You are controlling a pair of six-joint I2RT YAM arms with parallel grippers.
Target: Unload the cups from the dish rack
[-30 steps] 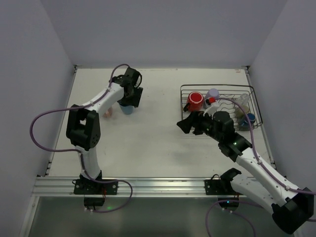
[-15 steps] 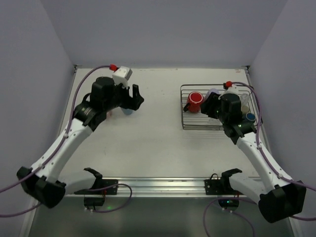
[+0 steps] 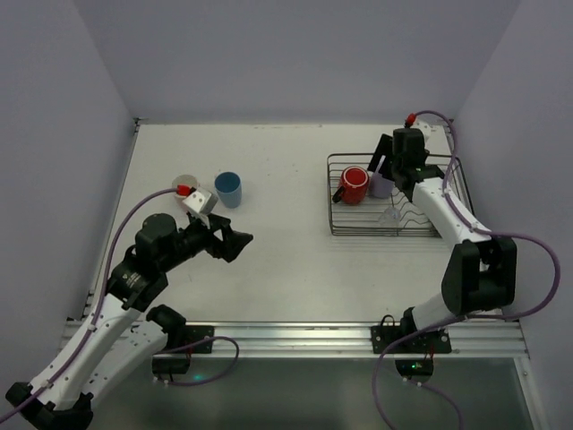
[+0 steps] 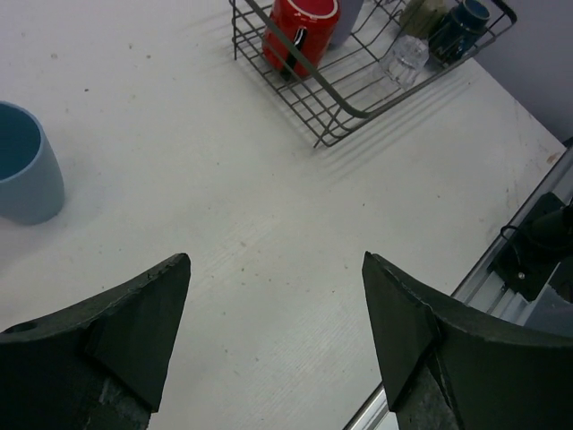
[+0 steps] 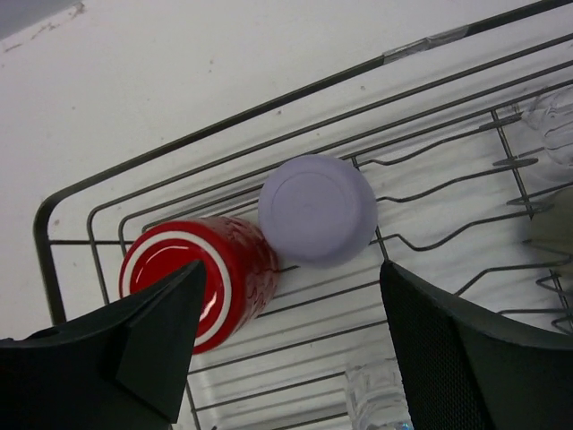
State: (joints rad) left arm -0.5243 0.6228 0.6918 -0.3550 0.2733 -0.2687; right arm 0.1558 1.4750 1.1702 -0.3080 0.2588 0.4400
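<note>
The dark wire dish rack [image 3: 376, 234] stands at the right. It holds an upturned red mug [image 3: 354, 184], an upturned lavender cup [image 3: 382, 185] and a clear glass [image 3: 391, 215]. My right gripper [image 3: 387, 175] is open and empty above the lavender cup [image 5: 318, 208], which sits next to the red mug [image 5: 192, 278]. A light blue cup [image 3: 228, 189] and a pale pink cup [image 3: 185, 182] stand on the table at the left. My left gripper [image 3: 235, 240] is open and empty, near of the blue cup [image 4: 22, 175].
A dark navy cup [image 4: 461, 22] and an olive-grey one [image 4: 421, 13] sit at the rack's [image 4: 358, 107] right end by the clear glass [image 4: 403, 55]. The metal rail [image 3: 286, 333] runs along the near table edge. Walls close in left, right and back.
My left arm has pulled back toward the near edge, leaving the blue cup standing. My right arm has swung from the rack's near-left corner to its far side, over the lavender cup.
</note>
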